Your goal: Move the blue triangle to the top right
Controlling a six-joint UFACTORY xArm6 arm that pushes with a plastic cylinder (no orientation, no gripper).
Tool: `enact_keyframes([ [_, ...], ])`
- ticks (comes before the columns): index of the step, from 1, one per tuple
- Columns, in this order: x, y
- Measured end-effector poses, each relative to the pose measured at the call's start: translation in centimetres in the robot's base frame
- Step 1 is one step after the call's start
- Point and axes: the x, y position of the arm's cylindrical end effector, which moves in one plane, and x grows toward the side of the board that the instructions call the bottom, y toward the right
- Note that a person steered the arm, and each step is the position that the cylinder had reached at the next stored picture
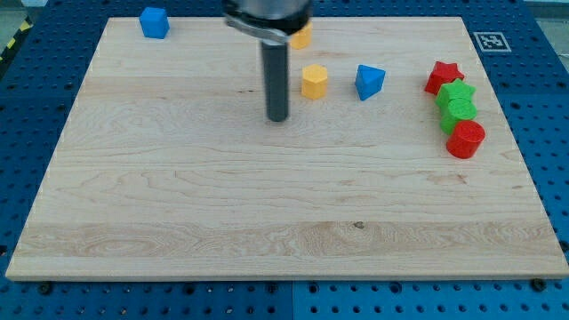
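A pale wooden worktop lies on a blue perforated base, with a printed marker at the view's top right corner. My tip rests left of the yellow hexagon; this rod end effector has no jaws. The blue triangle sits just right of that hexagon. Further right cluster a red star, two green blocks and a red cylinder. A blue cube sits top left; another yellow block is partly hidden behind the arm.
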Motion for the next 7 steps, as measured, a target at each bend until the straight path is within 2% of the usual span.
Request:
enact_keyframes([
  [1, 0.5, 6.5],
  [2, 0.5, 10.1],
  [5, -6.5, 10.3],
  [7, -8.1, 9.5],
])
